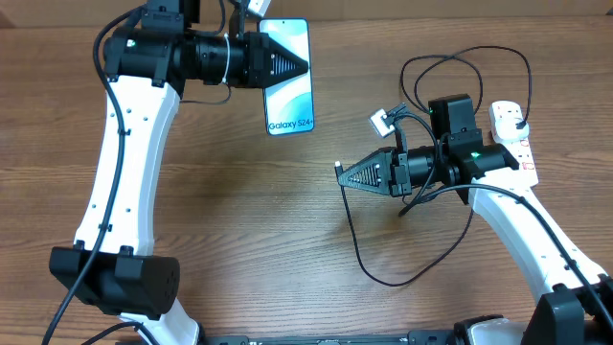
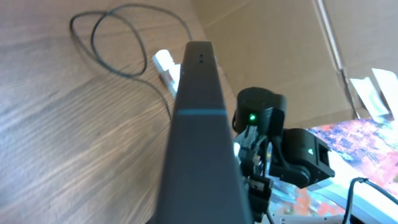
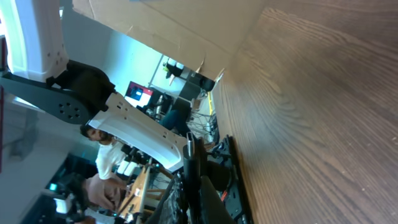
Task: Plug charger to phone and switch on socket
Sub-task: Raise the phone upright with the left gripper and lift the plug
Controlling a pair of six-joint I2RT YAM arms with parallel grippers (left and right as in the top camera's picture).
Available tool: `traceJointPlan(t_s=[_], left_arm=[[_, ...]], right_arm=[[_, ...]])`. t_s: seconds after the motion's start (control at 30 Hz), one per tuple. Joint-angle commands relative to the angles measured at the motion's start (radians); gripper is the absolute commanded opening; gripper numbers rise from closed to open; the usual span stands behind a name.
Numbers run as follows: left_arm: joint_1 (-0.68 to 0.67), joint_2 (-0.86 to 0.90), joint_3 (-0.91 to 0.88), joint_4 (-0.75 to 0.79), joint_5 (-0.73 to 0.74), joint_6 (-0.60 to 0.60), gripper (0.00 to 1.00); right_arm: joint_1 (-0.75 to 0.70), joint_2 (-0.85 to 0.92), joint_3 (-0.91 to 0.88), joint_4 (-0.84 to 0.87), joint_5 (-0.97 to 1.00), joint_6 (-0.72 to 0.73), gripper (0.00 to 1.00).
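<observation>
- Brown wood-grain table (image 1: pixel 239 220). Nearest the robot's side there's only slack: the thin black charger (image 1: pixel 356 251) cable droops into a loop and swings back up under the right arm.
- Next out, the right gripper (image 1: pixel 339 172) points straight across the table toward the left. Its jaws look clenched on the charger's tiny connector end, with the cable hanging off the tip. The right wrist view shows the two fingers pressed together, so I'd call that a grip. The connector itself is too small to make out though.
- Over by the right edge sits the white socket (image 1: pixel 510 123) with its reddish panel, just beside the right arm's wrist and partly covered by it. Can't read the switch from here.
- Farther out and to the left is the phone (image 1: pixel 290 105), screen up, with "Galaxy S24+" readable at its near end. The left gripper (image 1: pixel 305 65) comes in from the left, jaws clamped on the phone's far half, one finger lying over the screen. The left wrist view looks right along the phone's thin edge. It's lifted clear of the table.
- The bit that matters: the phone lies up and left of the right jaws, well apart. Its long axis runs near-to-far, and the connector points to the far side, roughly along that. The right arm carries the connector, so my guess is it has to move over and line up with the phone's near short edge, or the left arm brings the phone to meet it.
- Farthest back, the rest of the cable lies in loose loops beyond the right arm.
</observation>
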Motion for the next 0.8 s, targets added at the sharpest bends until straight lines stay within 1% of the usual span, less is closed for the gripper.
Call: traceJointPlan(t_s=[0.0,0.1,0.17,0.27,0.3,0.37,0.5,0.57,0.6,0.63,0.7,0.77], left_arm=[[-0.015,-0.006,-0.067,0.006,-0.028,-0.011,0.04],[-0.015,-0.018,-0.171,0.046,0.048,-0.011,0.05],[-0.015,-0.048,-0.240,0.063,0.051,-0.006,0.05],[0.000,-0.159,-0.368,0.136,0.049,-0.021,0.05],[0.009,-0.217,-0.421,0.186,0.027,-0.064,0.05],[0.026,-0.318,-0.522,0.313,-0.047,-0.190,0.04],[0.031,-0.399,-0.687,0.551,-0.093,-0.404,0.04],[0.031,-0.387,-0.793,0.751,-0.069,-0.548,0.05],[0.031,-0.377,-0.828,0.850,-0.023,-0.603,0.04],[0.031,-0.365,-0.846,0.908,-0.004,-0.633,0.04],[0.031,-0.340,-0.852,0.944,0.003,-0.647,0.04],[0.032,-0.297,-0.852,0.982,0.029,-0.691,0.05]], right_arm=[[0.000,-0.006,0.018,-0.009,-0.032,0.025,0.04],[0.000,-0.006,0.018,-0.031,-0.032,0.025,0.04],[0.000,-0.006,0.018,-0.051,-0.032,0.024,0.04],[0.000,-0.006,0.018,-0.075,-0.032,0.025,0.04],[0.001,-0.006,0.018,-0.092,-0.032,0.024,0.04],[0.008,-0.006,0.018,-0.106,-0.040,0.024,0.04],[0.039,-0.006,0.018,-0.089,-0.042,0.027,0.04],[0.066,-0.006,0.018,-0.036,0.001,0.102,0.04],[0.074,-0.006,0.019,0.012,0.032,0.177,0.04],[0.077,-0.007,0.019,0.044,0.042,0.224,0.04],[0.077,-0.014,0.020,0.105,0.048,0.288,0.04],[0.077,-0.026,0.020,0.162,0.082,0.379,0.04]])
